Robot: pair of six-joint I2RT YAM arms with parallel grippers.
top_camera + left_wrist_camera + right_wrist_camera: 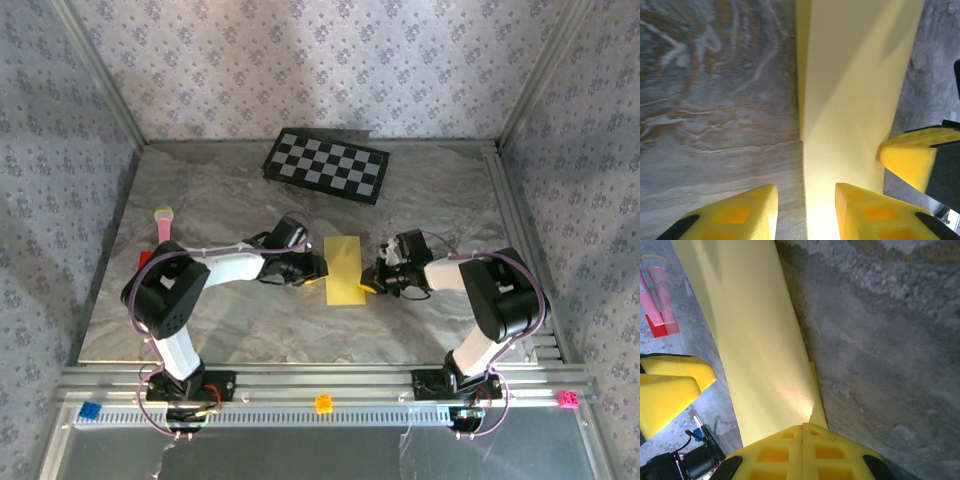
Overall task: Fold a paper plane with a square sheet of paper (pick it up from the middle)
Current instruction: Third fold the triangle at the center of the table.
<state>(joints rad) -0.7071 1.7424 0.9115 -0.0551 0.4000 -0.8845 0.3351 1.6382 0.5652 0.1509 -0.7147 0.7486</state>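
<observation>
Square sheet of paper [345,268], folded into a long yellow strip, lies flat mid-table between the two arms. Left gripper [318,270] is at its left edge, fingers [740,212] apart, one on either side of that edge. Right gripper [372,283] has its fingers pressed together, their tips at the strip's right edge; whether they pinch it I cannot tell. A checkerboard [327,166] lies well behind, a pink tube [161,222] and red block [145,258] far left. Bare marble table [250,330] is open in front.
</observation>
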